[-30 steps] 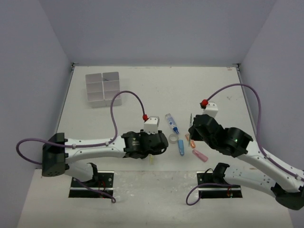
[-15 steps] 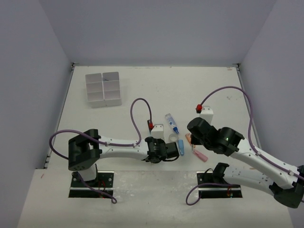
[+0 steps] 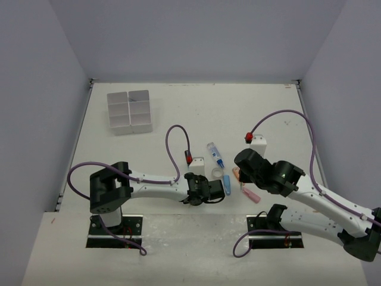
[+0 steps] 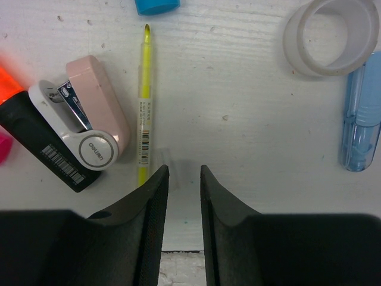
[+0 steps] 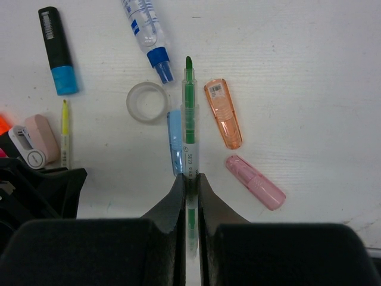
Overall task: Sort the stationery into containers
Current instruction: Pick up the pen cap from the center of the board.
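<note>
My right gripper (image 5: 189,179) is shut on a thin green pen (image 5: 189,107), whose tip points away from me beside a blue eraser (image 5: 175,143). Around it lie an orange eraser (image 5: 223,113), a pink eraser (image 5: 255,182), a clear tape ring (image 5: 147,101), a blue-capped tube (image 5: 146,30) and a black highlighter with a blue end (image 5: 56,50). My left gripper (image 4: 183,170) is open and empty, its jaws a narrow gap apart, just right of a thin yellow pen (image 4: 144,101). The six-compartment tray (image 3: 130,112) stands at the far left.
A pink and white mini stapler (image 4: 89,131) lies on a black highlighter (image 4: 53,155) with an orange end, left of the yellow pen. The table's near edge shows just behind my left jaws. My two grippers (image 3: 205,192) (image 3: 241,179) are close together over the pile.
My left arm has lowered its gripper toward the table, then nearly stopped. My right gripper has shifted slightly toward the near edge, still holding the green pen.
</note>
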`<action>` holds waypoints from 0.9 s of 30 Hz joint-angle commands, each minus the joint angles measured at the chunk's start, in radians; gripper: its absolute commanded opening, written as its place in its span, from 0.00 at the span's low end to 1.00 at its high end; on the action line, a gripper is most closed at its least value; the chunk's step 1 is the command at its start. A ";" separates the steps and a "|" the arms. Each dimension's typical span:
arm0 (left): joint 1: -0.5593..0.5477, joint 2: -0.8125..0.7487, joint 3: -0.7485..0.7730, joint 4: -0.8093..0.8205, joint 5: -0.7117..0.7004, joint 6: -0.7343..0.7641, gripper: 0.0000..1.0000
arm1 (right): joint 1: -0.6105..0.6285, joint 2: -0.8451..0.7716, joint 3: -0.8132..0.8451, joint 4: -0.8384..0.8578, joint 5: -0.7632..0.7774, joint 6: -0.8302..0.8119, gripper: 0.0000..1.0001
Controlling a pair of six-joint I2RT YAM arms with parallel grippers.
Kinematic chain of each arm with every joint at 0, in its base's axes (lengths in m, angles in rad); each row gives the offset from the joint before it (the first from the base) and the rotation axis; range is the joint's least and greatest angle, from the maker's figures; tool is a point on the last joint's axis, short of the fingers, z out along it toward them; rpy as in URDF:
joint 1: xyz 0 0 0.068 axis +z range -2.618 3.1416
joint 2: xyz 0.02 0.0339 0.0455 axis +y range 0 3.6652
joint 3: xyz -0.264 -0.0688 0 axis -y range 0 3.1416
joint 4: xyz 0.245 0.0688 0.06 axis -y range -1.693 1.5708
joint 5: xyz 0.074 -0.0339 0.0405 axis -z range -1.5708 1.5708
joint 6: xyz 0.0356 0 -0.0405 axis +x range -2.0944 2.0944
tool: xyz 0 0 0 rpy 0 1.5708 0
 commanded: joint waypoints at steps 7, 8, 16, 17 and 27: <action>0.001 0.023 -0.016 -0.012 -0.069 -0.049 0.29 | -0.001 -0.033 -0.015 0.026 -0.010 -0.007 0.00; 0.002 0.023 -0.016 -0.011 -0.071 -0.049 0.29 | 0.000 -0.031 -0.017 0.029 -0.013 -0.009 0.00; 0.010 0.033 -0.036 0.019 -0.061 -0.052 0.27 | -0.001 -0.034 -0.022 0.034 -0.020 -0.010 0.00; 0.011 0.033 -0.042 0.027 -0.059 -0.047 0.27 | 0.000 -0.035 -0.022 0.033 -0.021 -0.010 0.00; 0.023 0.064 -0.054 0.080 -0.029 -0.016 0.19 | -0.001 -0.046 -0.023 0.028 -0.022 -0.009 0.00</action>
